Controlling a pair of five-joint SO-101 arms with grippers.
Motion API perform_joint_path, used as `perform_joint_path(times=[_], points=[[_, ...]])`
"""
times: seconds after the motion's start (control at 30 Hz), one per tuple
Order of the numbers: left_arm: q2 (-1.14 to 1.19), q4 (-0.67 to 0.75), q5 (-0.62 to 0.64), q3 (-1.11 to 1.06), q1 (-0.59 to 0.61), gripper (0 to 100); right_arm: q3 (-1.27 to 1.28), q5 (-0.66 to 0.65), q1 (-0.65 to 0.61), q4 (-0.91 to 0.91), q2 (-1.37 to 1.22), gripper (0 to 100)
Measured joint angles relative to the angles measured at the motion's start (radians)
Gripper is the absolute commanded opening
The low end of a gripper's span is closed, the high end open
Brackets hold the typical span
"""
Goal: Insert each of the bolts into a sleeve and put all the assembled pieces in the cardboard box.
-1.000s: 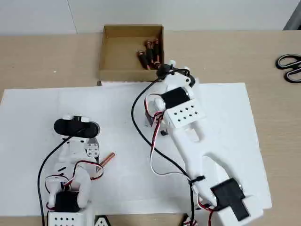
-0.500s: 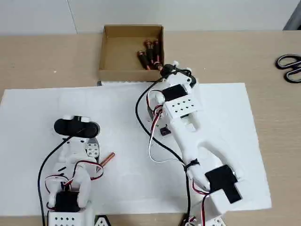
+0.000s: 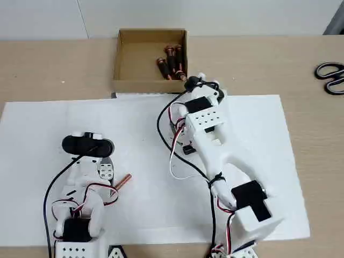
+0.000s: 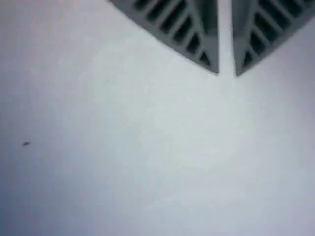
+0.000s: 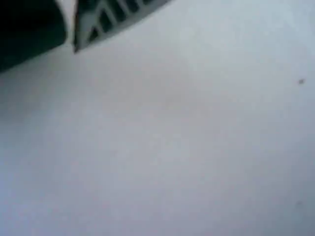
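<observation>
The cardboard box stands at the table's far middle, with several copper bolt-and-sleeve pieces lying in its right half. One copper piece lies loose on the white paper, just right of the folded left arm. My left gripper hangs low over bare paper, shut to a thin slit with nothing in it. The right arm stretches toward the box, and my right gripper sits at the box's near right corner. In the right wrist view a grey ribbed part hovers over blank paper.
Scissors lie on the wooden table at the far right. The white paper covers the middle of the table. Cables loop along the right arm.
The right arm has drawn its elbow in toward the table's middle, and its gripper has pulled back slightly from the box edge. The left arm and the loose piece have stayed put.
</observation>
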State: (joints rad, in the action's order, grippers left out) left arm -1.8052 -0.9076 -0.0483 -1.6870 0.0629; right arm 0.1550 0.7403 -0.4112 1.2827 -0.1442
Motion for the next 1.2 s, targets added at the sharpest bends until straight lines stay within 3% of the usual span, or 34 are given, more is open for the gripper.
perform_joint_path(times=[0.2,0.97,1.03,1.17,1.2], points=[[0.0,0.0,0.0,0.0,0.0,1,0.0,0.0,0.043,0.0,0.0,18.3],[0.0,0.0,0.0,0.0,0.0,1,-0.017,0.0,0.015,-0.009,-0.103,18.1],[0.0,0.0,0.0,0.0,0.0,1,-0.017,0.002,0.014,-0.009,-0.103,15.3],[0.0,0.0,0.0,0.0,0.0,1,-0.015,0.002,0.015,-0.002,-0.103,0.0],[0.0,0.0,0.0,0.0,0.0,1,-0.014,0.002,0.017,-0.002,-0.103,0.6]])
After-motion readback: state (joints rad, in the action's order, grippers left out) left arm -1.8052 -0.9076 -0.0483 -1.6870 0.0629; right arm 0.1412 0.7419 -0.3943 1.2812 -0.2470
